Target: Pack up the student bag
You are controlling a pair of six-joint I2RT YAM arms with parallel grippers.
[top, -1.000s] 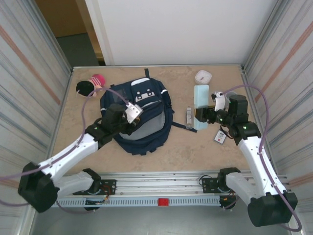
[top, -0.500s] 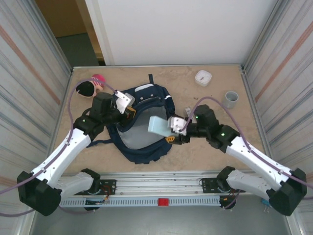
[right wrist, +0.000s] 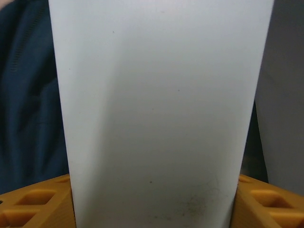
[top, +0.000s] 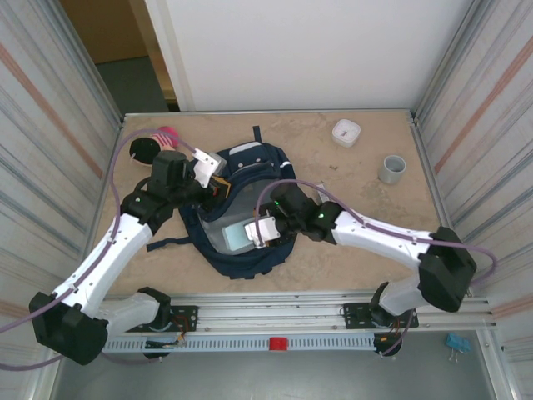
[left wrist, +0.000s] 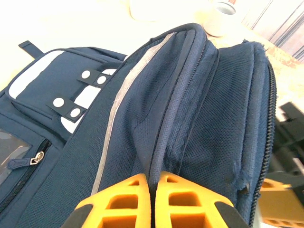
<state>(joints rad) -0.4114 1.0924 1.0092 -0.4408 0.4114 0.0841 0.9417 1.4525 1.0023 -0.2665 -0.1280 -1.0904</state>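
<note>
The student bag point(top: 250, 163), navy blue with white patches on its front pocket, lies in the middle of the table with its main compartment gaping and its grey lining showing. My left gripper point(top: 218, 185) is shut on the piped zipper edge of the bag point(left wrist: 199, 95), and the orange fingertips point(left wrist: 137, 183) pinch the fabric seam. My right gripper point(top: 256, 233) is shut on a flat pale blue-grey box point(top: 237, 234) and holds it inside the bag's opening. In the right wrist view the box point(right wrist: 156, 109) spans the gap between the orange fingers point(right wrist: 270, 204), with dark bag fabric behind it.
A small white container point(top: 346, 132) and a grey cup point(top: 392, 168) stand at the back right of the table. A pink and black object point(top: 154, 143) lies at the back left. Corrugated walls close in both sides. A blue clip point(top: 456, 342) lies beyond the front rail.
My right arm has carried the pale box from the table's right side across into the bag's opening. My left gripper has drawn the bag's edge up, widening the opening.
</note>
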